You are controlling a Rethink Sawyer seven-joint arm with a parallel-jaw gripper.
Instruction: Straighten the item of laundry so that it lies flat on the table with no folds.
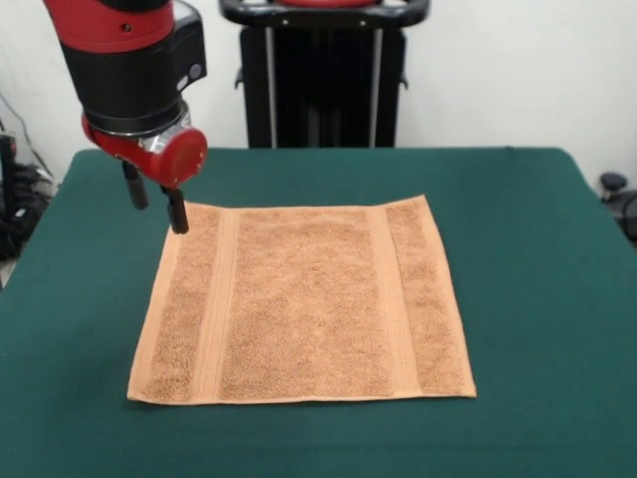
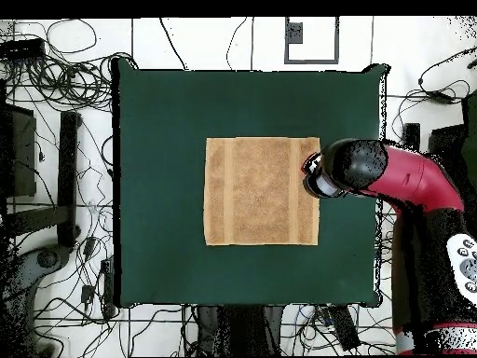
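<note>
The item of laundry is an orange-tan towel with two woven bands. It lies spread out and square on the dark green table, with no fold showing. My gripper hangs high above the middle of the towel's left edge, open, with nothing between its fingers. One fingertip looks level with the far-left corner in the front view, but it does not touch. In the overhead view the towel sits near the middle of the table. The arm's wrist hides the fingers and overlaps the towel's right edge.
Green tabletop surrounds the towel on every side, widest on the right in the front view. Cables and equipment stands lie on the floor around the table. The red arm reaches in from the right in the overhead view.
</note>
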